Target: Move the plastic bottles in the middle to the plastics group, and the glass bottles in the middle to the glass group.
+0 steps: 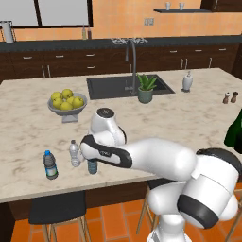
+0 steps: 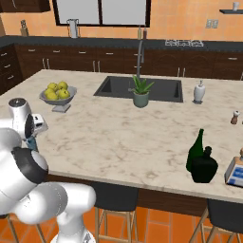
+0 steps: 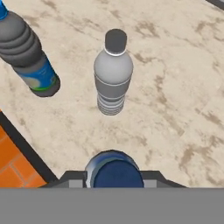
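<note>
Two dark green glass bottles (image 2: 201, 161), bulky with narrow necks, stand together at the near right edge of the pale marbled stone island counter (image 1: 189, 123); judged by their thick glossy walls they are the heavy, rigid and breakable pieces here, smooth enough to slip, and best taken around the body just below the shoulder rather than by the thin neck. One stouter plastic bottle with a blue cap and a dark label (image 3: 30, 61) stands near the counter's left front edge, and just right of it stands a clear greyish ribbed plastic bottle with a dark grey cap (image 3: 113, 74); both look light, slightly yielding and easy to tip. Smallest is the slim translucent blue water bottle with a blue cap (image 1: 92, 166), upright on the counter just right of the greyish one and directly under the white arm's two-finger gripper (image 1: 90, 158). In the hand view its round blue cap sits between the dark finger tips, and the jaws appear closed on its upper part, though actual contact is hidden. Such a thin-walled bottle probably dents under pressure, so a light hold high near the stiffer cap and neck suits it.
</note>
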Available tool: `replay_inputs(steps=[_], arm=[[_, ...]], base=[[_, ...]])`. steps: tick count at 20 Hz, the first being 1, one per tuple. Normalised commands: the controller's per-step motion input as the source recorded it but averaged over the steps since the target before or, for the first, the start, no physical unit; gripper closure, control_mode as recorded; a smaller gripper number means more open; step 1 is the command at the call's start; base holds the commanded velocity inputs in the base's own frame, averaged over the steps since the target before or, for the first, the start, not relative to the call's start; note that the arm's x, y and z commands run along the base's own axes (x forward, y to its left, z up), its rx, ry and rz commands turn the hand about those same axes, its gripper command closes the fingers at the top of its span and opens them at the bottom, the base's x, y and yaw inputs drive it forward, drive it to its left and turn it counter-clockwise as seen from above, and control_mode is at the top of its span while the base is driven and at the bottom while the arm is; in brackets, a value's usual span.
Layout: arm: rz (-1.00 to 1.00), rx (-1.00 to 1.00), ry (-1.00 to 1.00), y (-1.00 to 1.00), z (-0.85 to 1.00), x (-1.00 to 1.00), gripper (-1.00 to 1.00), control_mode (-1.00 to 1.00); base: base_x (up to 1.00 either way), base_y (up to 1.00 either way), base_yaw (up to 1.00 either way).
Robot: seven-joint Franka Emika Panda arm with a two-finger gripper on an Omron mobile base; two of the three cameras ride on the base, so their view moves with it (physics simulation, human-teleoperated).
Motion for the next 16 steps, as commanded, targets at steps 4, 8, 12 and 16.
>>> replay_inputs(steps=[4, 8, 12, 16], arm=[[0.0, 0.0, 0.0, 0.0, -0.14, 0.11, 1.0, -1.0], [0.0, 0.0, 0.0, 0.0, -0.09, 0.25, 1.0, -1.0], [0.0, 0.0, 0.01, 0.02, -0.02, 0.26, 1.0, -1.0], [0.0, 0.0, 0.04, 0.03, 0.0, 0.3, 1.0, -1.0]], base=[[0.0, 0.0, 0.0], [0.0, 0.0, 0.0], [0.0, 0.0, 0.0], [0.0, 0.0, 0.0]])
